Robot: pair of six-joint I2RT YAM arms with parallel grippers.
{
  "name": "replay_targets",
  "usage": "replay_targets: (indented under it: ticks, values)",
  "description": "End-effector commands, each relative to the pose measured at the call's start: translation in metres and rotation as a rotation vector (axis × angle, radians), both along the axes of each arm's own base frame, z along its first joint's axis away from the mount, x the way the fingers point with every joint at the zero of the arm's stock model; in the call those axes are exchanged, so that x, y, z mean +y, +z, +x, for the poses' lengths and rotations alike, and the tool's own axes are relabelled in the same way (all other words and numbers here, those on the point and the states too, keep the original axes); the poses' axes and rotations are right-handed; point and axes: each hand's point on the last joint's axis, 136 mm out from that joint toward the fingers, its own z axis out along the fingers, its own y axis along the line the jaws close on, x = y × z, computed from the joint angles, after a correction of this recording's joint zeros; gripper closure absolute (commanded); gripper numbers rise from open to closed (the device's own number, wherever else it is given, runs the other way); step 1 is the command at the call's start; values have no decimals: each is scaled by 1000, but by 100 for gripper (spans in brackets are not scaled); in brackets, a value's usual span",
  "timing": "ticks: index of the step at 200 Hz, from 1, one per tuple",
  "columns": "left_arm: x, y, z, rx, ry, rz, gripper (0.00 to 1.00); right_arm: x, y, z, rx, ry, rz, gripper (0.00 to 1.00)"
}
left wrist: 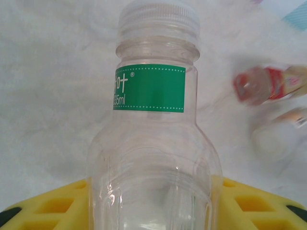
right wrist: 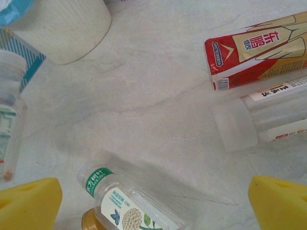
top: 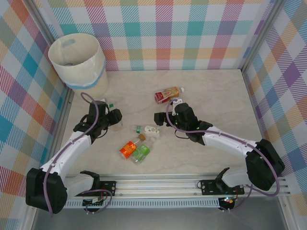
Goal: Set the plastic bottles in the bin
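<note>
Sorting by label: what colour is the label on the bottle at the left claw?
The bottle has a green label, white print; best in left wrist view.

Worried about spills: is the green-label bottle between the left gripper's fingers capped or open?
Capped: the green-label bottle wears a white screw cap on its neck.

You see the green-labelled bottle point(left wrist: 153, 143) cut off at the bottom edge. The red bottle point(left wrist: 263, 84) beside it blurs beyond reading.
</note>
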Motion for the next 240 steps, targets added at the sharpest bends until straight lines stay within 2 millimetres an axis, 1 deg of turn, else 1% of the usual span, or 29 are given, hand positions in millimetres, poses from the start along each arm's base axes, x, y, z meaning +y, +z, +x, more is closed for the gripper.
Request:
replay_targets:
  ticks: [1,56,67,71,80,119,133,145,168,192,219,240]
  values:
    - [0,60,20,-166,20,-59,100,3,20,7,-38,-15,39,0]
    - [2,125,43,-345,9,-55,100,3,23,7,-43,-20,42,0]
    - [3,141,48,-393,9,-55,100,3,23,8,-45,-21,43,0]
    - [4,144,51,-403,10,-52,100,3,23,8,-44,-22,42,0]
    - [6,159,56,-438,15,-48,100,2,23,8,-46,-23,43,0]
    - [12,211,81,-537,10,-31,100,2,24,7,-45,-26,45,0]
    - [15,227,88,-568,9,-13,100,0,24,7,-47,-30,44,0]
    - [17,245,93,-608,12,12,100,-1,24,7,-49,-34,43,0]
    - [31,275,107,-676,61,69,100,-4,25,7,-52,-43,39,0]
    - [51,306,120,-742,120,122,100,-5,25,6,-52,-45,38,0]
    - [71,332,130,-814,188,206,100,-7,25,6,-51,-54,40,0]
    - [85,347,137,-848,220,269,100,-8,24,6,-50,-59,40,0]
